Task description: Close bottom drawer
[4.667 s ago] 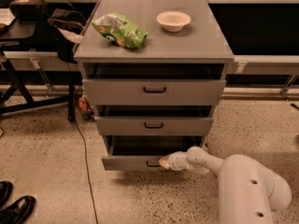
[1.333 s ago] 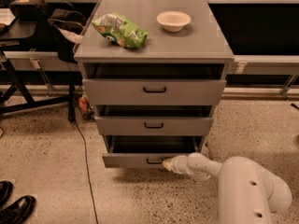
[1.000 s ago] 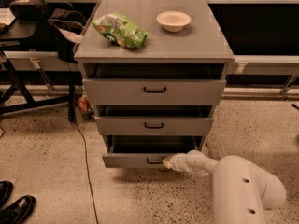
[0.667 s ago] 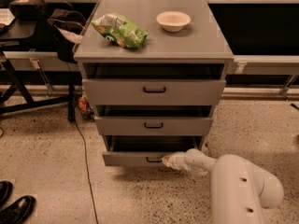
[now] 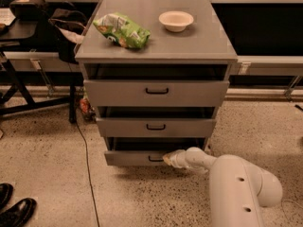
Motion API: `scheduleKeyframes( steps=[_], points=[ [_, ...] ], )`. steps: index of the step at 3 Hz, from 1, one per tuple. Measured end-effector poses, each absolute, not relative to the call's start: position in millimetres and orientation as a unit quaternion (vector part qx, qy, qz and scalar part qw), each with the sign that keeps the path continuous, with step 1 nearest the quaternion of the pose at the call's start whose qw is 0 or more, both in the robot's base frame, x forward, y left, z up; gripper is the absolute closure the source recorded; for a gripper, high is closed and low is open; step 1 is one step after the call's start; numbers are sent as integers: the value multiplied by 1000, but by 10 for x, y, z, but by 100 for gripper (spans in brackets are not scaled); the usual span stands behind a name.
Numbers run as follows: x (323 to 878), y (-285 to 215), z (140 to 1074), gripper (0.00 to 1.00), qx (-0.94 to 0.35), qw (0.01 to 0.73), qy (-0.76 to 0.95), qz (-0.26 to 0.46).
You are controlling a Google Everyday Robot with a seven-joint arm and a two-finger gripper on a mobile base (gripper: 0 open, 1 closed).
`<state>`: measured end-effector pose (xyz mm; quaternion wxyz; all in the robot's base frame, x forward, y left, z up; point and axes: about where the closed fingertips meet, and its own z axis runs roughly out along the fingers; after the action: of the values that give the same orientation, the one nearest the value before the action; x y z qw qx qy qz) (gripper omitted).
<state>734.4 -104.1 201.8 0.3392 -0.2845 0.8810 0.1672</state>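
Note:
The grey cabinet (image 5: 156, 56) has three drawers, all pulled out a little. The bottom drawer (image 5: 135, 158) is the lowest, with a flat grey front and a small dark bar handle (image 5: 155, 159). It stands partly open, with a dark gap above its front. My gripper (image 5: 168, 159) is at the right part of that front, next to the handle, with its tip against the front. My white arm (image 5: 236, 183) reaches in from the lower right.
A green chip bag (image 5: 122, 30) and a white bowl (image 5: 176, 20) lie on the cabinet top. A black chair and desk (image 5: 28, 41) stand at the left. A black cable (image 5: 85, 174) runs over the floor. Black shoes (image 5: 14, 209) are at the lower left.
The bottom drawer's front has moved back towards the cabinet, and my gripper has followed it inwards. The arm has shifted a little to the left.

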Motion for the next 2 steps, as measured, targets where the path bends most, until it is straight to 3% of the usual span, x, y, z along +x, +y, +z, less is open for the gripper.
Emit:
scheduleKeyframes(
  steps=[1,2],
  points=[
    [7344,-1040,2018,85,-285,339,881,167],
    [7344,-1040,2018,62,-285,339,881,167]
  ],
)
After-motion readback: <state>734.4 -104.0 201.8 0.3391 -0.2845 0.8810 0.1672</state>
